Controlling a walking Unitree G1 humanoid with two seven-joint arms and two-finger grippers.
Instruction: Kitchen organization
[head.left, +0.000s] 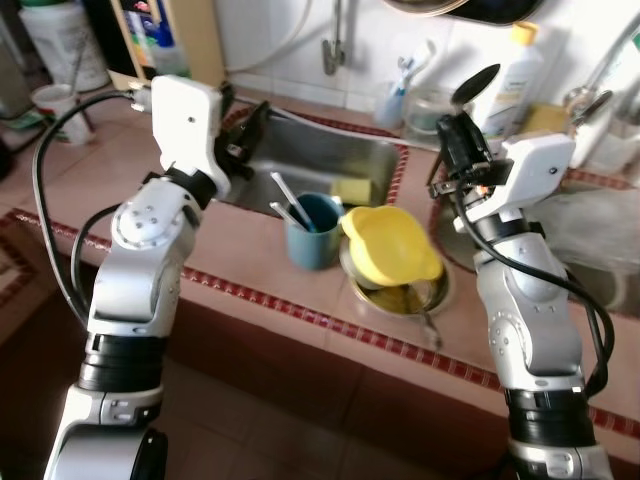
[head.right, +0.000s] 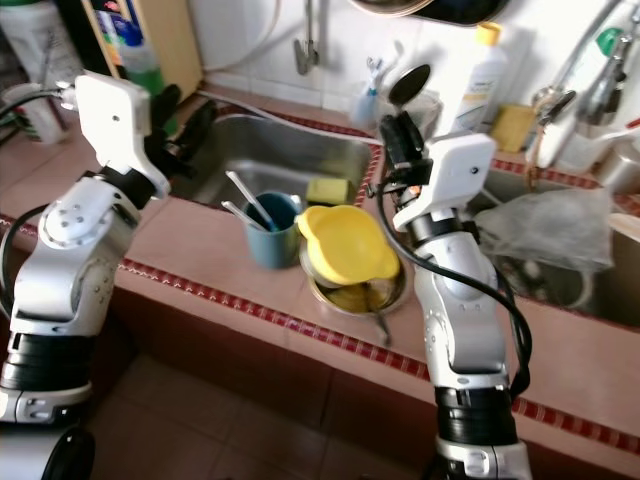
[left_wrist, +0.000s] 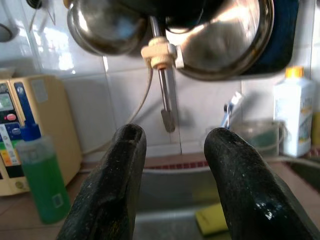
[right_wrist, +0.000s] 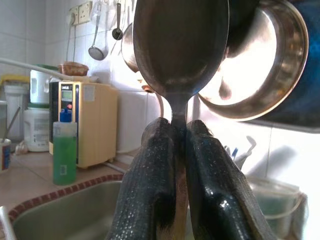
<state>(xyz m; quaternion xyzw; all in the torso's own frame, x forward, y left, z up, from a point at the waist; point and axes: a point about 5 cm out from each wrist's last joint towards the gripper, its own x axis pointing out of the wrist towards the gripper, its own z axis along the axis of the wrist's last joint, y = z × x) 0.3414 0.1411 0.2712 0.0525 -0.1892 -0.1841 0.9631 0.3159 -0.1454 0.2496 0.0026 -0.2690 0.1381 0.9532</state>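
Note:
My right gripper (head.left: 458, 124) is shut on a metal spoon (right_wrist: 180, 55), whose dark bowl (head.left: 476, 84) stands up above the fingers (right_wrist: 150, 190). It is raised over the counter, to the right of the sink (head.left: 320, 155). A blue cup (head.left: 313, 232) with two utensils in it stands on the counter's front part. Beside it a yellow bowl (head.left: 390, 243) rests tilted on a steel bowl (head.left: 400, 297). My left gripper (head.left: 243, 135) is open with nothing between its fingers (left_wrist: 112, 190), held over the sink's left rim.
A yellow sponge (head.left: 351, 189) lies in the sink. A green soap bottle (left_wrist: 42, 175) and a beige appliance (left_wrist: 47, 130) stand at the back left. A white bottle (head.left: 512, 75), a faucet (head.left: 335, 45) and a crumpled clear bag (head.right: 550, 225) sit along the back and right.

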